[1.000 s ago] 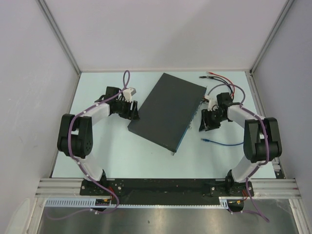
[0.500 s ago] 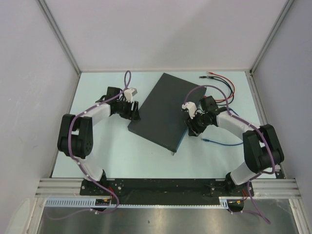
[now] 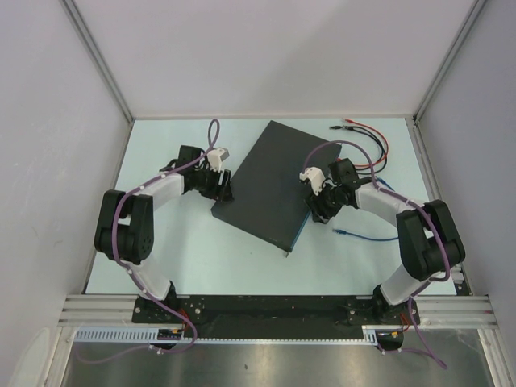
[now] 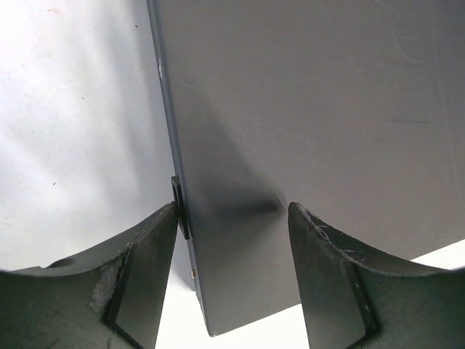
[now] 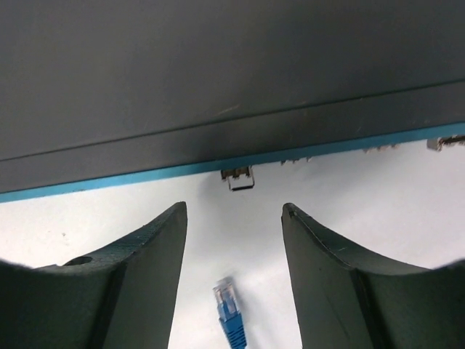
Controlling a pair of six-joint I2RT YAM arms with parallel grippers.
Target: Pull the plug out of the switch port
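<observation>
Switch [image 3: 274,181] lies flat mid-surface [image 3: 201,258], its long axis running far-right to near-left and its blue edge [image 5: 145,176] facing right. Left fingers [image 4: 145,283] stand apart astride its left edge, gripping nothing. Right fingers [image 5: 138,291] are spread and empty, facing the port [image 5: 240,177]. The plug [image 5: 229,320] lies loose on the surface.

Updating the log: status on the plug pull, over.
Left gripper open, straddling edge of flat dark-grey rectangular switch. Right gripper open, facing its bluish edge. Blue plastic plug clear of switch, loose on the table. Nothing blocking.
</observation>
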